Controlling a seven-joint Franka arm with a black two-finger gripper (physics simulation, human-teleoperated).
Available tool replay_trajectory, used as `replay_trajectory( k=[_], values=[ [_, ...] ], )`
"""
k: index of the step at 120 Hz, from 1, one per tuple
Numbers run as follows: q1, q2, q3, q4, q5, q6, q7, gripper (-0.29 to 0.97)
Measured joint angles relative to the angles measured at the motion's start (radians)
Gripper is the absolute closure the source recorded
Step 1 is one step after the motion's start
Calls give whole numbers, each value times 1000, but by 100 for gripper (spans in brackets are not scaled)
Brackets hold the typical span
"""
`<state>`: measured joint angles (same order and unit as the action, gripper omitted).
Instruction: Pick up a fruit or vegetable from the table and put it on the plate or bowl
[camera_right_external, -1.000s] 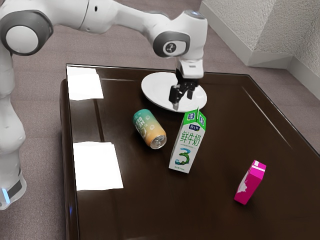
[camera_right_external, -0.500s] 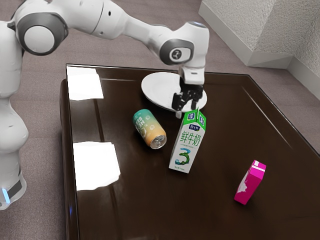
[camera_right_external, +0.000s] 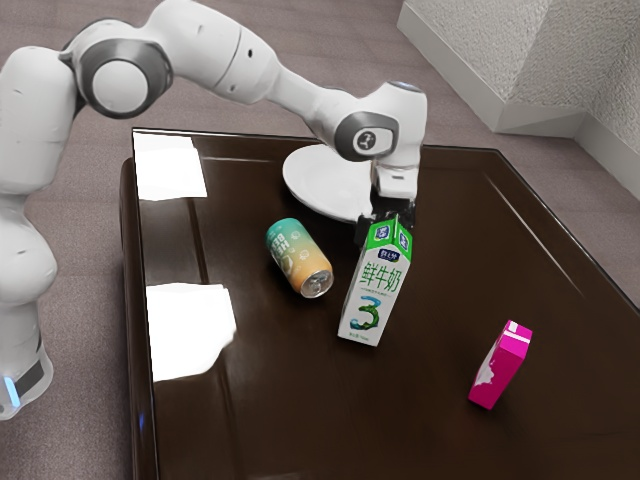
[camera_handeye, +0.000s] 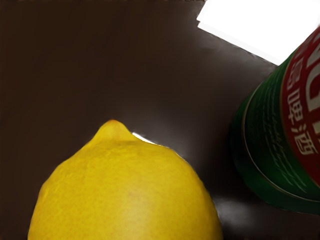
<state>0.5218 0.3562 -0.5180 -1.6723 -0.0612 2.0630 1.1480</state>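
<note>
A white Franka arm (camera_right_external: 250, 70) reaches in from the exterior view's left over a dark, glossy table (camera_right_external: 450, 300) with a low raised rim. Two bright window reflections (camera_right_external: 190, 330) lie along the table's left side, and the wood around them is bare to the near edge.

An orange-and-teal can (camera_right_external: 298, 258) lies on its side near the middle, its open end toward the front. A narrow strip of table separates it from the milk carton (camera_right_external: 375, 285) on its right. Behind the two, close to the far rim, sits the white plate (camera_right_external: 315, 180).

The gripper (camera_right_external: 383, 212) hangs low between the plate's near rim and the top of the upright carton, which hides its tips. Whether it is open or clenched cannot be told.

Right of the carton the table is bare back to the far rim. A pink carton (camera_right_external: 500, 365) stands alone toward the front, well apart from everything else.

In the wrist view the lemon (camera_handeye: 125, 195) lies on the dark tabletop just under the hand, its pointed end up in the picture. A green can (camera_handeye: 280, 145) is near it, with a gap of bare wood between them.

The milk carton is green and white, with "鲜牛奶" in green down its face and a large green "3" below. The green can has a red band with white Chinese characters that appear to read "啤酒". The print on the orange-and-teal can is too small to read.
</note>
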Motion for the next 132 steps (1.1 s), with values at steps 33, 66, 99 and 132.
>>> replay_trajectory(
  k=[33, 66, 99, 132],
  values=[
    [-2, 3, 1, -4, 16, 39, -29, 31],
    [-174, -496, 337, -207, 40, -16, -76, 33],
    [132, -371, 300, -86, 71, -99, -86, 34],
    [171, -233, 203, 52, 85, -120, -81, 34]
  ],
)
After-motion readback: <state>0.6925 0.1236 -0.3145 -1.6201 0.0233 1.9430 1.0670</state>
